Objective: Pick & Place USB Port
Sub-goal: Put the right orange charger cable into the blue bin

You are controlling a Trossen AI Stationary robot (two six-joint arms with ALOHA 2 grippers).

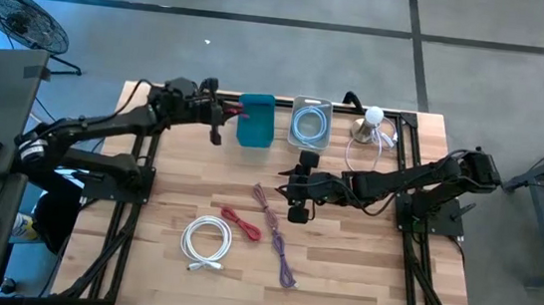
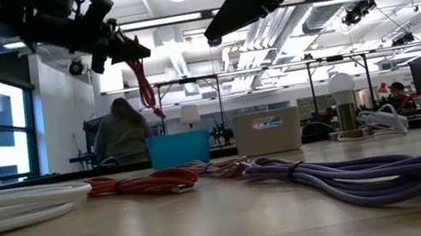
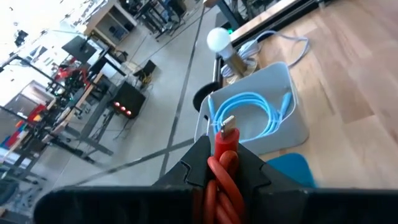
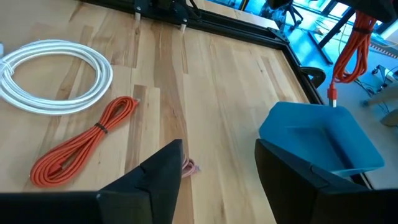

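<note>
My left gripper (image 1: 219, 117) is shut on a coiled red USB cable (image 2: 143, 82), held in the air just left of the blue bin (image 1: 256, 120) at the table's far side. The cable dangles over the blue bin's (image 4: 323, 137) edge. My right gripper (image 4: 217, 168) hovers open above mid-table (image 1: 298, 190), nothing between its fingers. A second red cable (image 1: 241, 223), a purple cable (image 1: 276, 235) and a white cable (image 1: 205, 241) lie flat on the wood. A grey bin (image 3: 258, 118) holds a light-blue cable. My left gripper pinches the bundled strands of the red cable (image 3: 222, 163) between its two fingers, near one end; a plug (image 3: 225, 127) sticks out just past the fingertips. The fingers come roughly level from the table's left. The remaining loops hang slack below (image 4: 353, 46), clear of the table.
A lamp with a round white bulb (image 1: 371, 120) and its white cord stand right of the grey bin (image 1: 309, 123). Black frame rails run along both table sides. Bare wood lies open toward the near edge (image 1: 339, 289). A person sits in the room behind (image 2: 120, 134).
</note>
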